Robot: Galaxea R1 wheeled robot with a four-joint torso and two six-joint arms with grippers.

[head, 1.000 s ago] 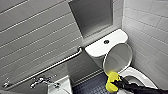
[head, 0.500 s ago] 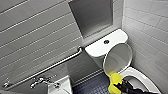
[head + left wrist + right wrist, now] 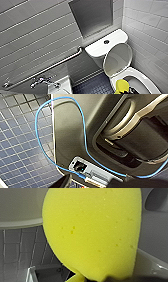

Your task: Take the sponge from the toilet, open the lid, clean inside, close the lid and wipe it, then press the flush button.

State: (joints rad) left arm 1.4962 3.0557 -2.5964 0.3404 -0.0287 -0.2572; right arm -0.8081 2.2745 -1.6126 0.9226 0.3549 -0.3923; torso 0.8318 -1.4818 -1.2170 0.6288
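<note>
In the head view we see the white glossy ceramic toilet [image 3: 146, 76] in the corner of the room, with its oval bowl open at the lower right. The white smooth oval plastic lid [image 3: 117, 60] stands raised and rests back against the rounded-rectangular tank [image 3: 98, 48], and on top of the tank sits a small round dark flush button [image 3: 106, 41]. The bright yellow thick sponge with rounded ends [image 3: 122, 85] is at the near left part of the bowl rim, and the dark right hand [image 3: 130, 91] is clenched on it from below. We cannot tell if the sponge touches the ceramic. In the right wrist view the sponge [image 3: 95, 230] shows very large, its lower end goes into the dark hand, and behind it we see white ceramic and grey wall tiles. To the left of the toilet, a long metal grab bar [image 3: 50, 66] runs slanted along the grey tiled wall [image 3: 30, 37], and below it are a chrome faucet [image 3: 41, 81] and the corner of a white washbasin [image 3: 65, 84]. A flat grey panel [image 3: 92, 15] is on the wall above the tank. The floor of small dark blue tiles [image 3: 92, 86] lies between the washbasin and the toilet. The left wrist view shows the same blue floor and a thin blue cable [image 3: 40, 139] that loops over the grey body of the robot [image 3: 70, 131]. The left hand is released.
</note>
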